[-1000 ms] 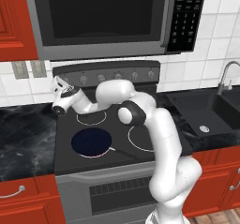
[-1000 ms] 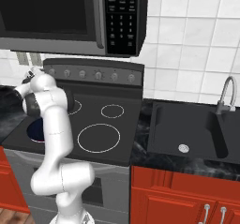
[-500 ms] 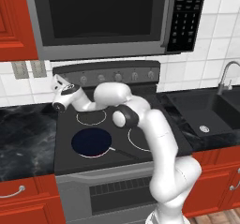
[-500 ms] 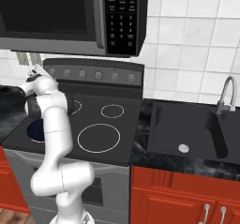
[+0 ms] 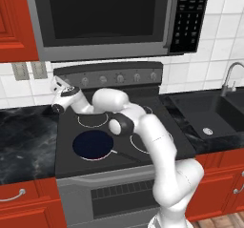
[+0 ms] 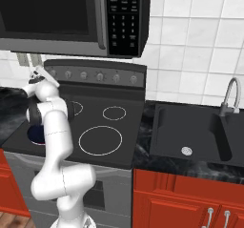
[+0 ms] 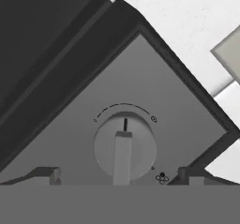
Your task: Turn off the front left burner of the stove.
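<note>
I am reaching my gripper (image 5: pixel 58 83) to the far left end of the stove (image 5: pixel 143 150), up at the grey back panel (image 5: pixel 107 74) where the knobs sit in a row. My fingers are spread open, one on each side of the leftmost knob (image 7: pixel 124 145), and they are not squeezing it. In the hand view the knob is sitting right between my two tips, close in front of me, with its bar handle pointing at the little line above it. Lower down on the dark glass, the blue pan (image 5: pixel 93 144) is sitting at the front left, so I think it is covering the front left burner (image 6: pixel 36 133); I cannot see much of that ring. To the right are the other white rings, then the black sink (image 6: pixel 200 131). To do this well, I should be moving straight in until both fingers are beside the knob, closing gently, and then turning slowly without slipping off.
</note>
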### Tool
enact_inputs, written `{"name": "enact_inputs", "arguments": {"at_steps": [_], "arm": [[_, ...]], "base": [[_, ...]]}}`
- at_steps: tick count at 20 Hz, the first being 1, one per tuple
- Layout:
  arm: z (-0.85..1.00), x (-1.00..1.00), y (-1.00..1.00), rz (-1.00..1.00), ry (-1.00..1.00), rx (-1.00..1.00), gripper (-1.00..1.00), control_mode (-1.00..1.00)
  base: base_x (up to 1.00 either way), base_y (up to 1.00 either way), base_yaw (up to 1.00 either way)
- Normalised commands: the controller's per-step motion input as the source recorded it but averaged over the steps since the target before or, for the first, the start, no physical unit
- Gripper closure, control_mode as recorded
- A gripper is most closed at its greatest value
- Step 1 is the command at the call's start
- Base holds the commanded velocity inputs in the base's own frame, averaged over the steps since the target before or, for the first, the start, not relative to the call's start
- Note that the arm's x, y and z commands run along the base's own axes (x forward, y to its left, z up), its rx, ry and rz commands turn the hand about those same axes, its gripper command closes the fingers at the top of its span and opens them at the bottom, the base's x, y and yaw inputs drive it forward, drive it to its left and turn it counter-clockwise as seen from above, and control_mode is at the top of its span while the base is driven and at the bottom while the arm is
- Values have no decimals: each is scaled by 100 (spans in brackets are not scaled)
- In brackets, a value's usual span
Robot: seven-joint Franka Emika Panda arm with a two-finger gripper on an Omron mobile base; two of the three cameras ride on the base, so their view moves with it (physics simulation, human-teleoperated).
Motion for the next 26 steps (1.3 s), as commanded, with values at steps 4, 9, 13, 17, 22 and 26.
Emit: {"name": "enact_inputs", "arguments": {"at_steps": [4,9,13,17,22,26], "arm": [[-8,29,0,0,0,0,-100,-100],[-22,23,4,0,0,0,-100,-100],[-8,19,11,0,0,0,-100,-100],[0,13,7,0,0,0,-100,-100],[0,4,3,0,0,0,-100,-100],[-4,0,0,0,0,0,-100,-100]], "base": [[0,0,0],[0,0,0],[0,0,0],[0,0,0],[0,0,0],[0,0,0]]}}
